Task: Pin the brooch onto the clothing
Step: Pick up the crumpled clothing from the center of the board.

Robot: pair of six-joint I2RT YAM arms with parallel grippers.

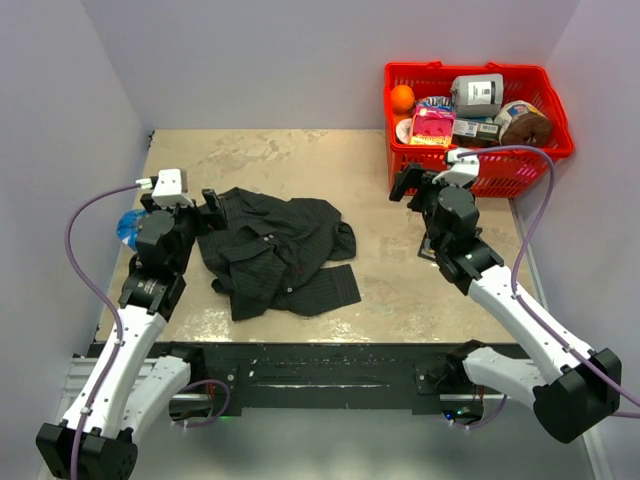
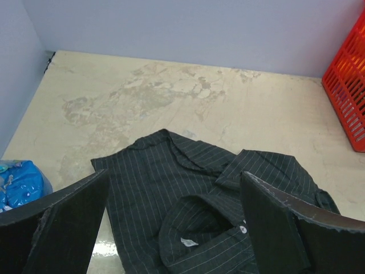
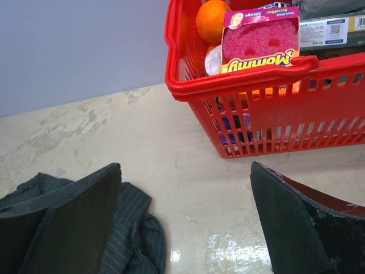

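The clothing [image 1: 280, 250], a dark pinstriped collared shirt, lies crumpled on the table left of centre. In the left wrist view the clothing [image 2: 145, 188] shows its collar, a white neck label and a pale button. My left gripper [image 1: 212, 205] hovers over the shirt's left edge. Seen from the wrist, this left gripper [image 2: 174, 182] is open, with nothing between its fingers. My right gripper [image 1: 412, 185] hangs open just in front of the red basket, and its wrist view shows the right gripper [image 3: 185, 171] over bare table. A fold of the clothing [image 3: 137, 228] lies at its left finger. The brooch is out of view.
A red basket [image 1: 470, 175] full of groceries stands at the back right; its rim [image 3: 239, 77] fills the top of the right wrist view. A blue bag [image 1: 128, 228] lies at the left wall, also visible as a blue bag [image 2: 20, 185] beside the left finger. A small dark thing [image 1: 425, 250] lies under the right arm.
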